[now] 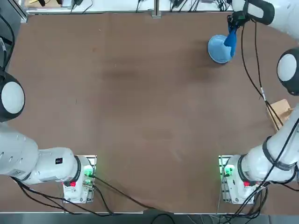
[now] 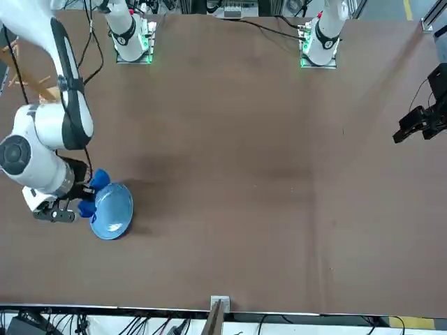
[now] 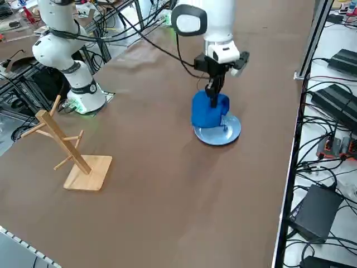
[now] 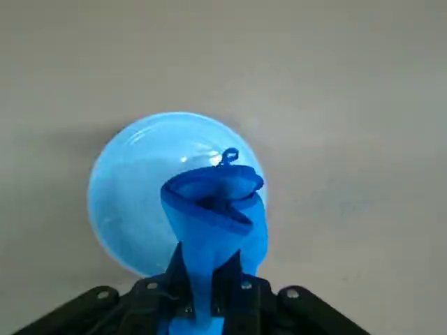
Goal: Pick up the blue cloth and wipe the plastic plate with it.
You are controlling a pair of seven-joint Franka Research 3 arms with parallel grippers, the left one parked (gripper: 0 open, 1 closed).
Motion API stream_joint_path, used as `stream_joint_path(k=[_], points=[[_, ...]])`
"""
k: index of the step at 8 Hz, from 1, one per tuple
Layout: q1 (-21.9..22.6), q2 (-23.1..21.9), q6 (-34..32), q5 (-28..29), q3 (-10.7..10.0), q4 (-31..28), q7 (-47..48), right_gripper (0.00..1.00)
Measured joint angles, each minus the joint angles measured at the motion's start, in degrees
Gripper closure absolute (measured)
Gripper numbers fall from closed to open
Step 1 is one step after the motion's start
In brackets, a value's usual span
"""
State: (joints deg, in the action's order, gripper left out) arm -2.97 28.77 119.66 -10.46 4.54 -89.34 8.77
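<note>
Glossy white rounded right arm [image 3: 215, 22] with grey joint discs, black cables, black two-finger right gripper [image 3: 212, 100], green-lit base [image 1: 231, 172]

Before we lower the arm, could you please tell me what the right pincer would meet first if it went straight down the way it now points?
Probably the plastic plate: the right pincer points down over it, and the blue cloth hanging from it would touch first.

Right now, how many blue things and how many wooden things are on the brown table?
Blue: 2, the deep blue fabric cloth hanging from the right end effector, and the round light blue plastic plate under it.
Wooden: 1, the branched wooden stand.
Total: 3
</note>
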Motion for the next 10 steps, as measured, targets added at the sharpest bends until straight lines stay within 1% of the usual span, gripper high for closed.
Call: stream_joint_path(k=[2, 4, 7, 10], points=[[-0.76, 1.25, 3.98, -0.05, 0.0, 0.09, -0.42, 0.92], [-0.81, 2.76, 6.16, -0.05, 0.01, 0.11, -0.2, 0.92], [-1.01, 3.47, 6.77, -0.05, 0.01, 0.12, -0.1, 0.92], [-1.05, 4.86, 8.08, -0.03, 0.02, 0.07, 1.95, 0.92]])
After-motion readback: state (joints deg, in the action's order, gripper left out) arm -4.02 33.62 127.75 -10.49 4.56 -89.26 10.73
